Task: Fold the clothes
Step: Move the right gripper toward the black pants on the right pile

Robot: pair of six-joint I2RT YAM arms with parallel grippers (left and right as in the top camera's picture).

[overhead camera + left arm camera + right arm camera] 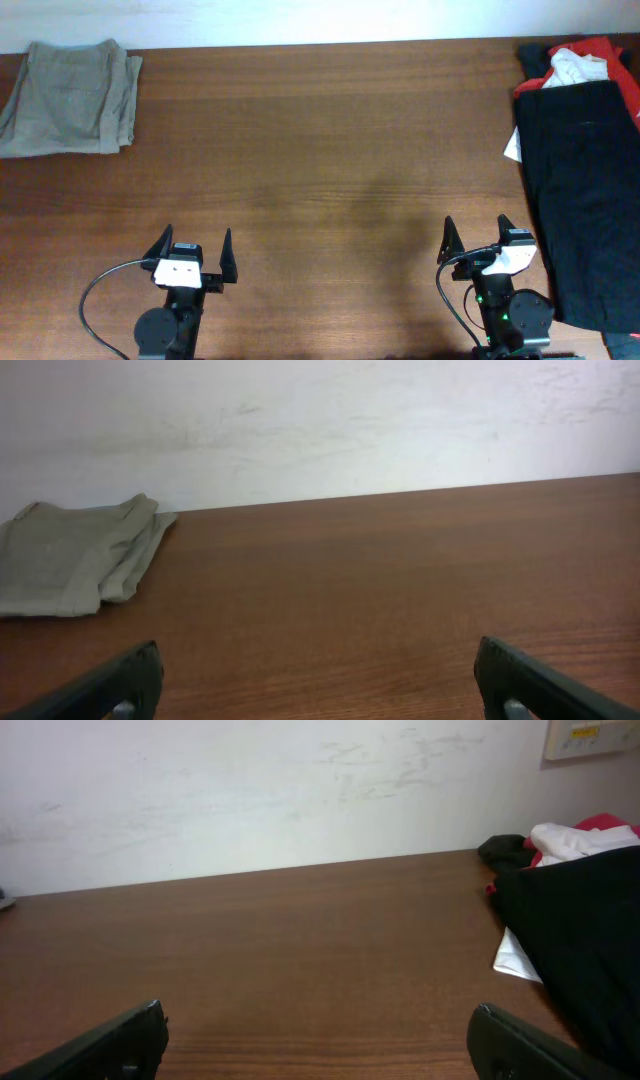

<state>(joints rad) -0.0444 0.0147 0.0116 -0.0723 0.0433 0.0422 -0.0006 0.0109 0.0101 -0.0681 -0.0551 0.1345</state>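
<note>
A plain black garment (585, 190) lies spread along the table's right edge, over a pile with white (578, 66) and red (612, 50) pieces at the far right corner. It also shows at the right of the right wrist view (585, 935). A folded khaki-grey garment (70, 97) lies at the far left corner, also in the left wrist view (70, 555). My left gripper (195, 245) is open and empty near the front edge. My right gripper (477, 232) is open and empty, just left of the black garment.
The brown wooden table (320, 160) spans the view, with a white wall behind it. A white fabric corner (515, 955) pokes out from under the black garment. A wall plate (590, 735) sits at the upper right.
</note>
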